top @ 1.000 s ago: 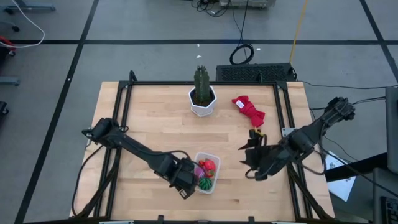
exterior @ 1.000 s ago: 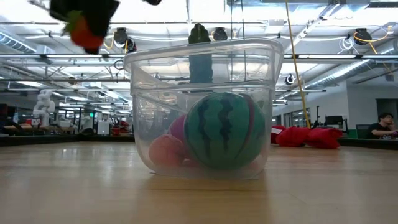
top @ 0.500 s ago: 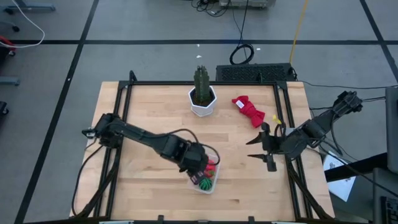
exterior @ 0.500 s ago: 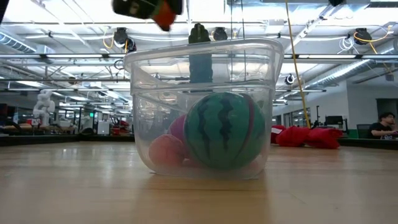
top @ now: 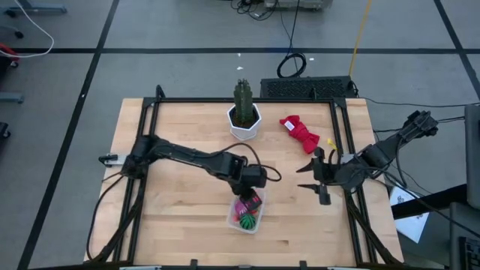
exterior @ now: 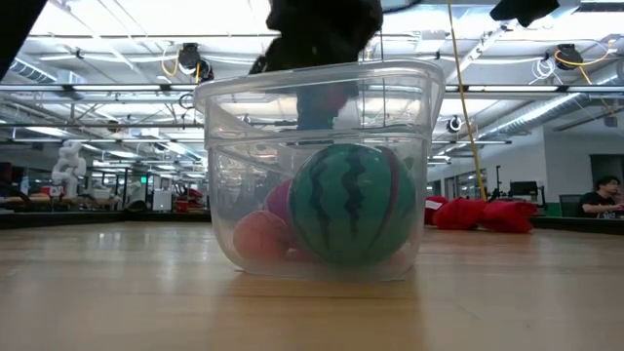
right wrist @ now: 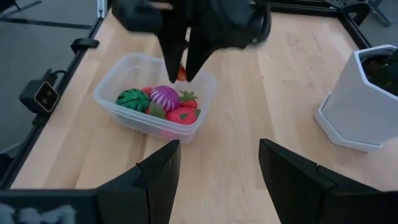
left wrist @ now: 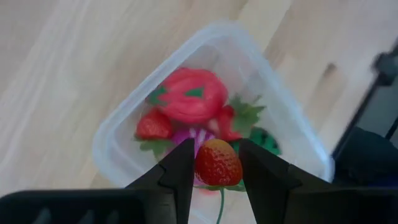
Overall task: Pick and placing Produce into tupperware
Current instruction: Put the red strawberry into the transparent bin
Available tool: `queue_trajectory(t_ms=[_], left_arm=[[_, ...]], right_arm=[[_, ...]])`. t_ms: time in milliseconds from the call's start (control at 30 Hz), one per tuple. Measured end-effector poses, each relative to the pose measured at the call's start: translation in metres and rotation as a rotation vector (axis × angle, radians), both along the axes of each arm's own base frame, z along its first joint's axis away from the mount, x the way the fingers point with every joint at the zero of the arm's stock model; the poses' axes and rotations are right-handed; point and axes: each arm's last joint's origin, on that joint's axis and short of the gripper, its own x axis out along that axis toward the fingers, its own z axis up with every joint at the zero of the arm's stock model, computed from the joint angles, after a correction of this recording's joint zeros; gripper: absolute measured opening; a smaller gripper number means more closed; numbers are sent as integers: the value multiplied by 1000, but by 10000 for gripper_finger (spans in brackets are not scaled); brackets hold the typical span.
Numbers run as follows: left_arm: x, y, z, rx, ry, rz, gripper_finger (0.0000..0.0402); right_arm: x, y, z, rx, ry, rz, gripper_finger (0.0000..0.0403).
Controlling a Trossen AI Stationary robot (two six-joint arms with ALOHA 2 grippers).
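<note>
Now carried from the 9 o'clock side to directly above the tupperware [top: 246,212], left gripper [left wrist: 216,171] clenched on a small strawberry [left wrist: 217,163], ready to drop; right gripper [top: 319,180] idle, part-open, at 3 o'clock.

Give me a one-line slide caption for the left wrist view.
Left gripper holds a small strawberry above the clear container, which already holds other toy produce.

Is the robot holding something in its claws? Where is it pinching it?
Yes. The left gripper pinches a small strawberry by its two sides, above the tupperware. The right gripper holds nothing.
</note>
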Motion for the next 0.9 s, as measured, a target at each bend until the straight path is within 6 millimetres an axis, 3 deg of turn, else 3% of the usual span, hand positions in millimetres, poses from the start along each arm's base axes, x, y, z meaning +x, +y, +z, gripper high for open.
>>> queue_trajectory(t_ms=[167,400,900], left_arm=[[11,2,-26,-14,42,-25,124],[17,1,-44,-6,69,-41,124],[19,2,-52,38,70,-43,124]], right_arm=[[1,-2,-1,-4,4,-14,209],[2,-3,0,-3,3,-18,209],[3,-2,-1,9,8,-24,209]])
